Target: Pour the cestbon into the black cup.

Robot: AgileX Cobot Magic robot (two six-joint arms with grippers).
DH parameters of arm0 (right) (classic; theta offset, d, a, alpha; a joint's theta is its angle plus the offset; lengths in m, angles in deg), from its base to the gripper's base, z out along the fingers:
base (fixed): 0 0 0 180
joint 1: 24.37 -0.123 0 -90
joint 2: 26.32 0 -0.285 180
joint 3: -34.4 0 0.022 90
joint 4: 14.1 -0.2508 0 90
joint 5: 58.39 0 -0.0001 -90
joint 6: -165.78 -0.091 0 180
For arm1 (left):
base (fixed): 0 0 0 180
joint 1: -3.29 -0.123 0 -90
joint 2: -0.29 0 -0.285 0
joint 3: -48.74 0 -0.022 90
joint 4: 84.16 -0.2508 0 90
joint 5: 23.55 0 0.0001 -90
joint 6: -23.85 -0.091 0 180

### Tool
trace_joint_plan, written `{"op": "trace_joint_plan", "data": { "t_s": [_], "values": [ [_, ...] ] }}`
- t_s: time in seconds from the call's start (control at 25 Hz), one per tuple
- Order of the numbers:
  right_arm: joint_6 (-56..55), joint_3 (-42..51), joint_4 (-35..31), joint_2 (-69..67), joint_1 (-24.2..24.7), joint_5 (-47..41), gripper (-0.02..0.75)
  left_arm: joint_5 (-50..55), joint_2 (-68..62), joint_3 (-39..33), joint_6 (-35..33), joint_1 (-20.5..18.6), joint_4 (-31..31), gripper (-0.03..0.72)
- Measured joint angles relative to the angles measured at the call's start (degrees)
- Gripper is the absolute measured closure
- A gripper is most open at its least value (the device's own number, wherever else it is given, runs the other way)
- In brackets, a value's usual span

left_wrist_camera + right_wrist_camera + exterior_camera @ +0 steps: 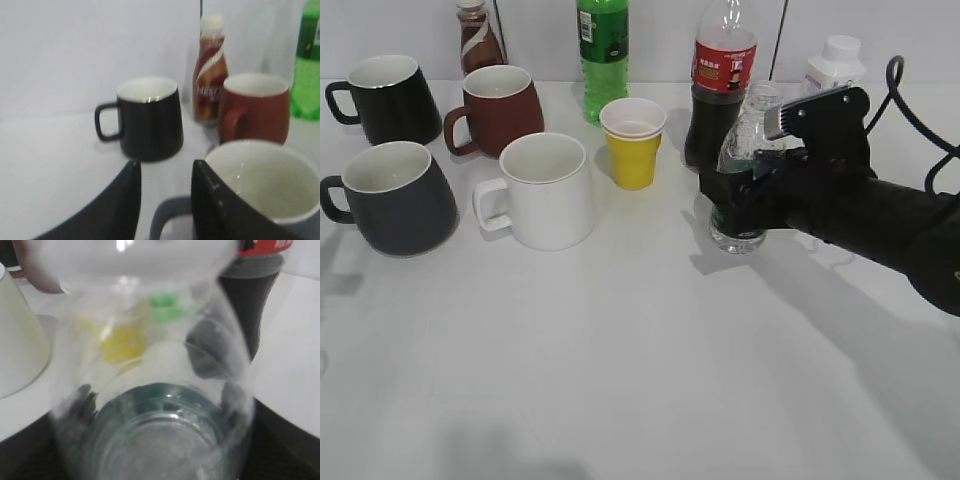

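Observation:
The cestbon, a clear uncapped bottle with a dark green band, stands upright right of centre, its base at or just above the table. My right gripper is shut around its lower body. In the right wrist view the cestbon fills the frame between the right gripper's fingers. The black cup, a matte charcoal mug with a white inside, sits at the front left. In the left wrist view my left gripper is open just above the black cup's handle. The left gripper is out of the exterior view.
A glossy black mug and a maroon mug stand behind the black cup, with a white mug to its right. A yellow paper cup, green bottle, cola bottle, white bottle and brown bottle stand further back.

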Motion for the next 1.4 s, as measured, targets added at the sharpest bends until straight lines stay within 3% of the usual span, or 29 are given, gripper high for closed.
{"op": "trace_joint_plan", "data": {
  "t_s": [0.32, 0.48, 0.64, 0.88, 1.04, 1.4],
  "values": [
    [2.23, 0.05, 0.0, 3.31, 0.0, 0.35, 0.15, 3.57, 10.12, -0.02, 0.0, 0.0, -4.14, 0.425],
    [2.77, 0.04, 0.78, 15.49, 0.0, -4.95, 0.148, 21.84, 23.12, 0.85, 1.51, 0.0, -4.58, 0.425],
    [2.33, 0.04, 6.1, 31.01, 0.0, -19.23, 0.148, 53.71, 39.74, 7.17, 8.58, 0.1, -4.77, 0.395],
    [2.0, 0.04, 7.45, 49.61, -0.59, -43.38, 0.148, 91.19, 58.63, 19.67, 10.25, 0.28, -0.79, 0.244],
    [2.44, 0.04, 2.32, 60.88, -3.39, -62.8, 0.148, 103.43, 65.26, 22.71, 9.84, 0.5, 2.21, 0.136],
    [4.45, 0.48, -5.92, 79.82, -6.43, -99.86, 0.148, 124.48, 74.48, 22.71, 8.26, 4.47, 4.75, 0.114]
  ]
}}
